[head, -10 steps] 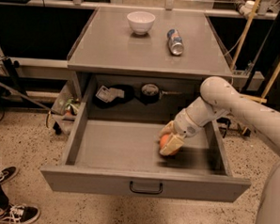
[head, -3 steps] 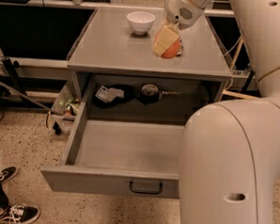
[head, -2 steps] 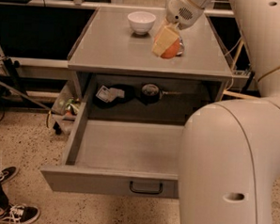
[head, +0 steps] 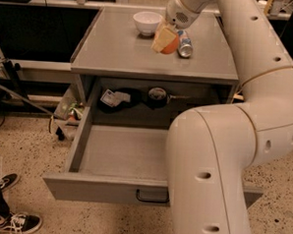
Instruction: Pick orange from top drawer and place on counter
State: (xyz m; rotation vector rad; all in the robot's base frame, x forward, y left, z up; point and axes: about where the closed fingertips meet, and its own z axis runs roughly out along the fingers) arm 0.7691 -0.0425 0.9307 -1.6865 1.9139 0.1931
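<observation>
The orange (head: 173, 45) is showing against the counter (head: 115, 51), near the back, and the gripper (head: 165, 41) is holding it. One pale yellow finger (head: 162, 38) is covering its left side, and the jaws are squeezing the fruit between them. I cannot tell if the orange is touching the counter top or hanging just above it. A silver can (head: 184, 43) is lying just beside the orange on the right. A white bowl (head: 147, 21) is standing a little behind and to the left, apart from the gripper.

The big white arm (head: 218, 162) is filling the right side of the view. It is rising from the bottom, bending at a fat elbow by the right edge, then reaching back and left over the counter, with the wrist pointing down at the orange.

The top drawer (head: 110, 156) is standing pulled out wide below the counter — its grey floor is showing, and the arm is hiding its right part. Its small black handle (head: 149, 198) is peeking out on the front panel beside the arm. In the dark space behind the drawer, a black pouch with a white label (head: 115, 97) and a round dark thing (head: 157, 96) are lying. At the bottom left, a black-and-white shoe (head: 18, 224) is standing on the speckled floor (head: 27, 147).
</observation>
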